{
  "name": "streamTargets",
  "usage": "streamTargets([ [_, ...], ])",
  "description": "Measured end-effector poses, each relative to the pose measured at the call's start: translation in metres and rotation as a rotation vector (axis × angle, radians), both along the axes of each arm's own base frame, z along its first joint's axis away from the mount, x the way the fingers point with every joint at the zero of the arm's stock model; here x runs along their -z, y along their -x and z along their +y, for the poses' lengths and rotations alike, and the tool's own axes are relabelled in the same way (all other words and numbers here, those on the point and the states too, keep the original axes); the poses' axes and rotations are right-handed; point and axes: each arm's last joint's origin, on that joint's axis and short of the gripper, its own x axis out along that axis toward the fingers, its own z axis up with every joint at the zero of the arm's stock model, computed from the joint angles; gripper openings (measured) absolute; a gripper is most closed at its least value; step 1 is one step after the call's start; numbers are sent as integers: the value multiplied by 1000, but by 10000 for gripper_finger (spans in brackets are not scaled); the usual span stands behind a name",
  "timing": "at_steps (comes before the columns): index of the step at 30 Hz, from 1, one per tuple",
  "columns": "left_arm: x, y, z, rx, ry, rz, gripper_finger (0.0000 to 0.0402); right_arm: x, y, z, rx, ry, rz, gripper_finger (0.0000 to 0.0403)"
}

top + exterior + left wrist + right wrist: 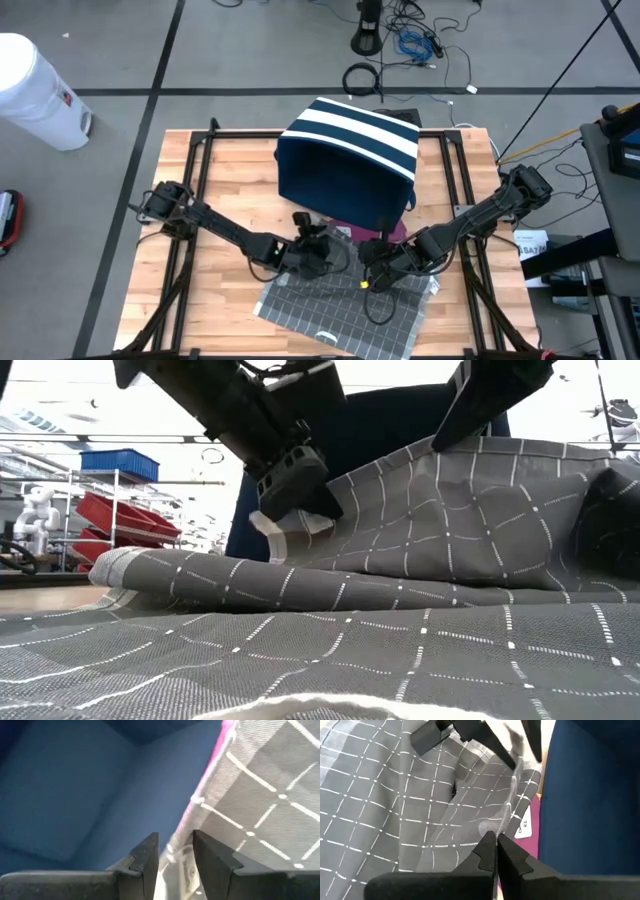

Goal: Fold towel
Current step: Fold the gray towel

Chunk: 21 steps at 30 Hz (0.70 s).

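Counting one grey checked towel (pixel 345 305) and one navy striped bin (pixel 347 160) just beyond both grippers. The towel's long axis seems to run slantwise across the table's near edge. My left gripper (pixel 175 857) stands partly open around the towel's far hem; my right gripper (pixel 496 851) is pinched tight on that hem beside it. A white tag (pixel 524 826) carries writing I can't read.

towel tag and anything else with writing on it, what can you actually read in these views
White care tag on the magenta cloth beside the grey checked towel, right wrist view: printed characters, too small and tilted to read.
White tag on the towel's edge between the left gripper's fingers: faint print, too blurred to read.
White bin on the floor, high view: a small red mark, not readable.
Navy striped box: no text visible.
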Motion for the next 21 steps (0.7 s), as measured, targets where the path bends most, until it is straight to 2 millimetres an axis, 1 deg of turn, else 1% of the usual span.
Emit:
streamTargets([
  [3, 1, -2, 1, 32, 46, 7, 125, 0, 0, 0, 0, 1, -1, 0],
  [8, 1, -1, 0, 42, 47, 13, 123, 0, 0, 0, 1, 0, 0, 0],
  [16, 2, 6, -8, 46, -50, 69, 99, 1, 2, 1, -3, 2, 19, 0],
  [21, -3, 14, -12, 47, -90, 102, 78, 1, 3, 1, -3, 4, 22, 0],
])
